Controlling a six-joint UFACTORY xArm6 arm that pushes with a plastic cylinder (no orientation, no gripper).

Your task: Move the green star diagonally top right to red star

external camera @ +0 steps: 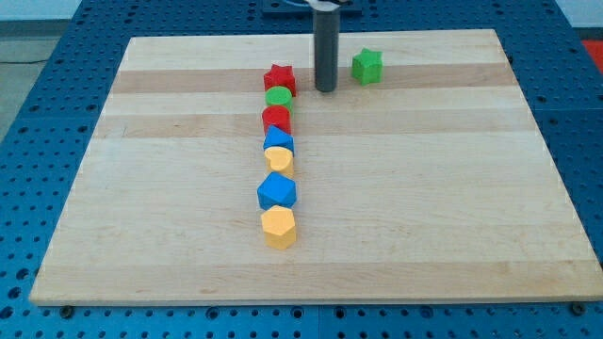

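The green star [367, 66] lies near the view's top, right of centre. The red star [280, 78] lies to its left and slightly lower, at the head of a column of blocks. My tip [326, 89] stands between the two stars, a short way left of the green star and right of the red star, touching neither.
Below the red star runs a column: a green round block [278, 96], a red block [276, 118], a blue block [279, 140], a yellow block [279, 159], a blue hexagon-like block [277, 191] and a yellow hexagon [279, 227]. The wooden board [452, 207] ends close behind the stars.
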